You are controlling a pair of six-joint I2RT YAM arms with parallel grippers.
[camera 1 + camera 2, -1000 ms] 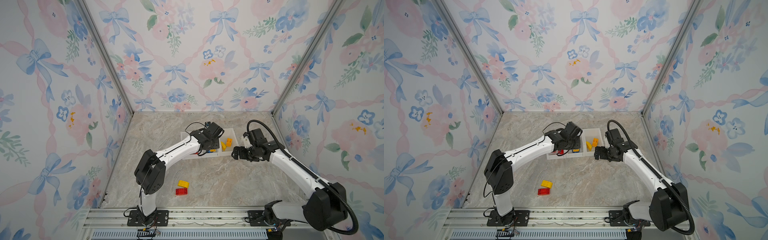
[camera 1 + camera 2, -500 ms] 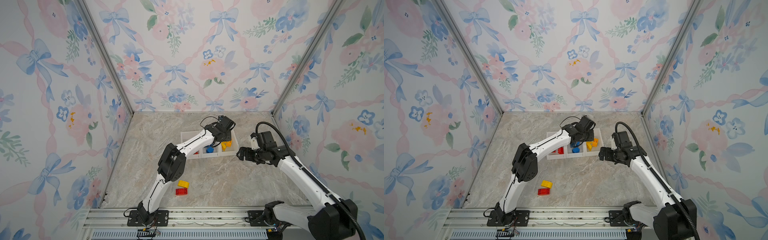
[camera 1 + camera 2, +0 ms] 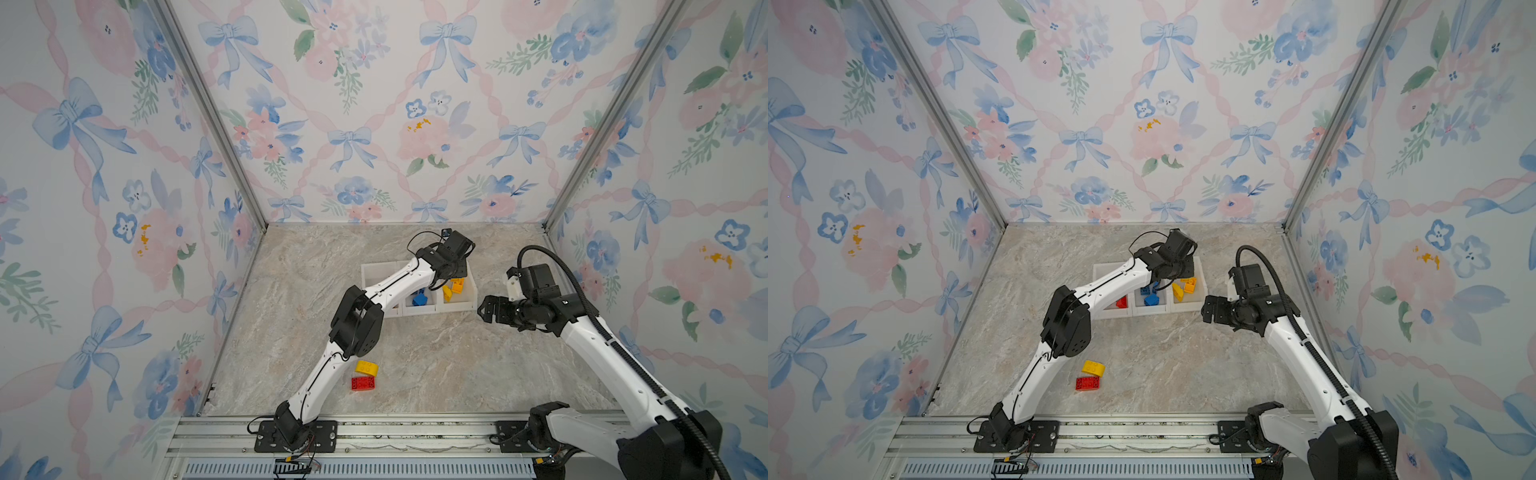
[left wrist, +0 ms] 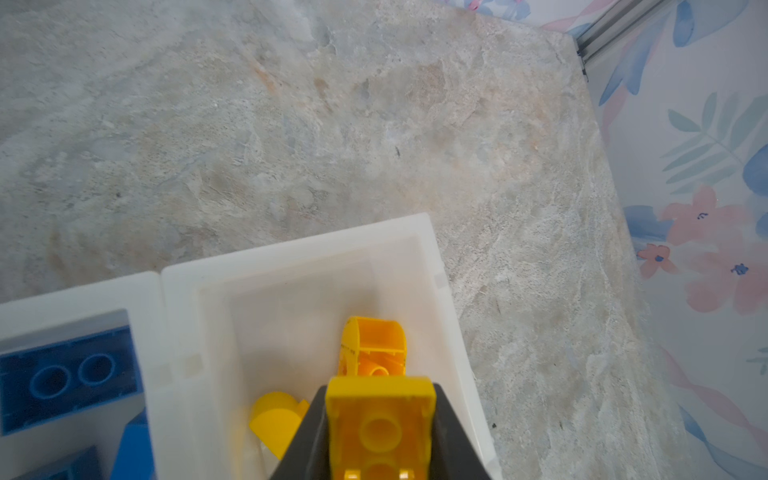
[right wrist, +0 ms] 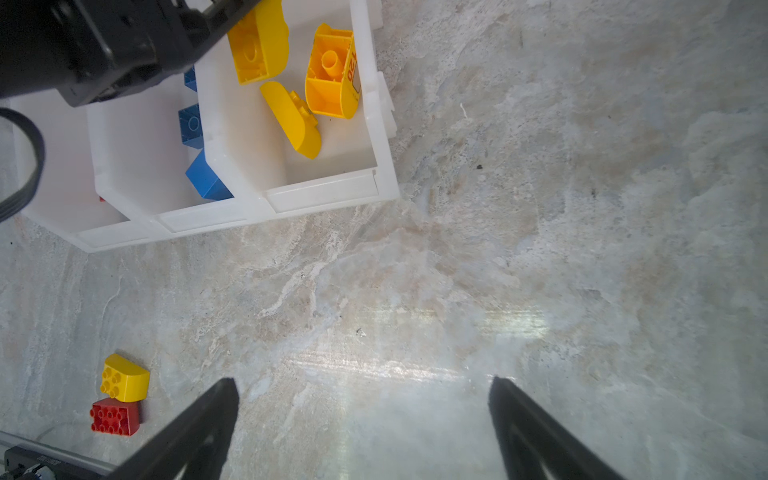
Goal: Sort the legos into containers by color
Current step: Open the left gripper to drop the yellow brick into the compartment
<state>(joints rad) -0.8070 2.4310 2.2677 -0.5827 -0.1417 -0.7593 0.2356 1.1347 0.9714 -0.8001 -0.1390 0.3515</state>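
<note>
Left fingers (image 4: 455,444) gripped a yellow brick (image 4: 380,428), having swung over the bin (image 4: 436,257) at the row's 3 o'clock end; release looked due; right fingers (image 5: 199,428), spread wide, had backed off; red brick (image 3: 363,382) and second yellow brick (image 3: 366,367) waited at 6 o'clock.

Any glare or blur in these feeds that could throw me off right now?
Right wrist view: a bright glare streak on the table just ahead of the fingers; the loose bricks are crisp. Left wrist view: the held yellow brick and blue bricks look soft. Both top views: even light, no glare.
</note>
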